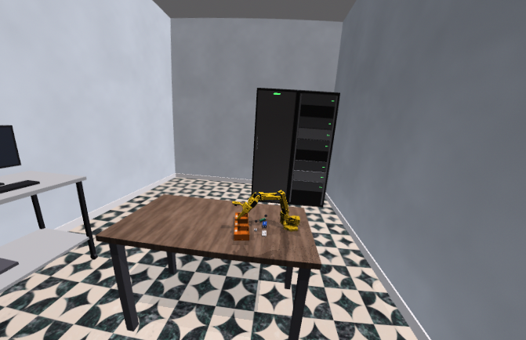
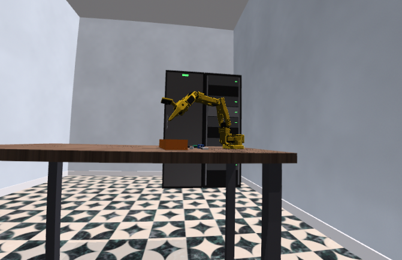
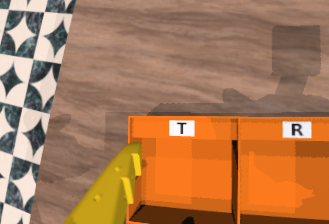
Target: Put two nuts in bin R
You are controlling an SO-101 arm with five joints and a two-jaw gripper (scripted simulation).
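Our gripper (image 2: 170, 111) is wide open, holding nothing, above the bins (image 3: 235, 170). Left of the arm's base, we might drop nuts into T (image 3: 181, 128) instead of R (image 3: 296, 130).

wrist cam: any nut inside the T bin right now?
No. The visible interior of the bin marked T shows only bare orange floor and walls, with the open gripper's yellow finger at its left edge.

we see the orange bin marked r (image 3: 291, 175) upright on the table, joined to the bin marked t (image 3: 185, 170). small nuts (image 1: 255, 229) lie on the wood just beside them, too tiny to count.
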